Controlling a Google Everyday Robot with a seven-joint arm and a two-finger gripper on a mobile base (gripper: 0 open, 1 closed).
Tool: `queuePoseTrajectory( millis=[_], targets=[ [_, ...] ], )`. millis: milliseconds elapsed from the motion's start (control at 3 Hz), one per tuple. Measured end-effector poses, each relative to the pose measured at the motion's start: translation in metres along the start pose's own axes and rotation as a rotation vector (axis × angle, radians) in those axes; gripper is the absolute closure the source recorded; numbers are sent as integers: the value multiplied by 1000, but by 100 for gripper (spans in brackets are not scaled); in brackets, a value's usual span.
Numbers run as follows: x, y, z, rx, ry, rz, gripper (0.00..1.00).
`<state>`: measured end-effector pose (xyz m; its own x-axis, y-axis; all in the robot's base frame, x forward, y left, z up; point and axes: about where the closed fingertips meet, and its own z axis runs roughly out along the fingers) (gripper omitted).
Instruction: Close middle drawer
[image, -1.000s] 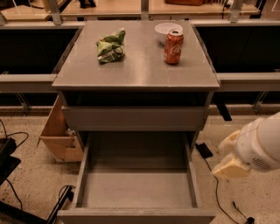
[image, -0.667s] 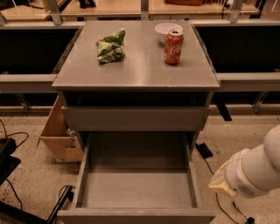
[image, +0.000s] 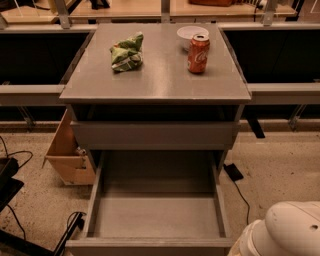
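Note:
The middle drawer (image: 155, 216) of the grey metal cabinet (image: 155, 80) stands pulled far out toward me. Its shallow rectangular tray is empty, and its front edge (image: 150, 246) sits at the bottom of the view. Above it a closed or nearly closed grey drawer front (image: 154, 135) sits under the cabinet top. My gripper is partly in view at the bottom edge. A white rounded part of my arm (image: 286, 231) shows at the bottom right, beside the open drawer's right front corner.
A green crumpled bag (image: 127, 51), a red soda can (image: 198, 53) and a white bowl (image: 189, 34) sit on the cabinet top. A cardboard box (image: 67, 152) stands on the floor at the left. Black cables (image: 239, 187) and black gear (image: 9, 175) lie on the floor.
My white arm has dropped lower into the bottom right corner. The tan end part seen earlier is still just in view at the bottom edge. The drawer has not moved.

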<state>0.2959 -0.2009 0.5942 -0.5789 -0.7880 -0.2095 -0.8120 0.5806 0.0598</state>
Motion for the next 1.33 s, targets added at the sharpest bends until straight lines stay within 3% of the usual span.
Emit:
queuePoseTrajectory(
  millis=[333,667,1000,1333],
  targets=[
    [-1,-1,0,-1,-2,-1,100],
    [-5,3,31,-45,-13,-3,100],
    [3,25,87,-125,-47,10,100],
    [9,45,148,-171,-84,5,100]
  ],
)
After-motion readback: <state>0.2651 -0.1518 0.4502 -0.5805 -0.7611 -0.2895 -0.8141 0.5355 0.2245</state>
